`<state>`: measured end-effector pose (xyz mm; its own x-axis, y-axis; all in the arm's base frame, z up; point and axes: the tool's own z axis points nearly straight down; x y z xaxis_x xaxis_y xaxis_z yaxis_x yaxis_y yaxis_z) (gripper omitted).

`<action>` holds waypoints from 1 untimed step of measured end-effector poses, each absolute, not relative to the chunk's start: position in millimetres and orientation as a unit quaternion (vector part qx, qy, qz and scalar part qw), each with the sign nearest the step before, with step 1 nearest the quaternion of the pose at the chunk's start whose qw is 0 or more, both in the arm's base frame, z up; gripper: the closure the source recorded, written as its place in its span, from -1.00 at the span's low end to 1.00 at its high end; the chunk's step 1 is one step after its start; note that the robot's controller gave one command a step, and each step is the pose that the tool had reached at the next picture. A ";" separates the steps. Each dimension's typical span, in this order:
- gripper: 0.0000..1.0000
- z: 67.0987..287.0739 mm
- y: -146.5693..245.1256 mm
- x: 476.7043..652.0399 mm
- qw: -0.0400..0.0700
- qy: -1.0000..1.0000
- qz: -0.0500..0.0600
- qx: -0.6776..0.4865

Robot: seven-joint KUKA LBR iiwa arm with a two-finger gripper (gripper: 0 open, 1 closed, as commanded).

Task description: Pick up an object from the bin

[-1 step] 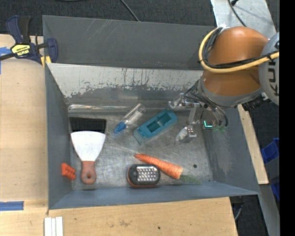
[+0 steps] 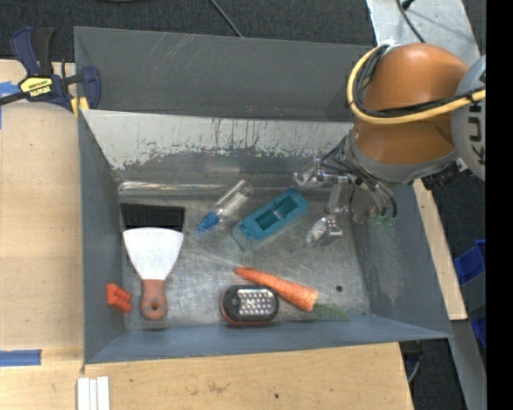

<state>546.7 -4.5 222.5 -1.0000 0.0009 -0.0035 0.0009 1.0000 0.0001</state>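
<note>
My gripper (image 2: 345, 222) hangs low over the right part of the bin floor, open, with nothing between its fingers. Just left of it lies a teal plastic block (image 2: 274, 214), tilted, its right end close to my left fingertip (image 2: 324, 231) but apart from it. An orange carrot (image 2: 278, 287) lies on the floor in front of the gripper. A clear tube with a blue tip (image 2: 221, 207) rests left of the teal block.
A black and red oval light (image 2: 250, 304) sits by the front wall. At the left lie a white scraper with a reddish handle (image 2: 154, 267), a small orange piece (image 2: 117, 296) and a black pad (image 2: 152, 218). The arm's orange dome covers the bin's right rear corner.
</note>
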 end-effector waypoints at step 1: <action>-1.00 179.8 2.0 567.7 0.003 0.998 0.000 -0.068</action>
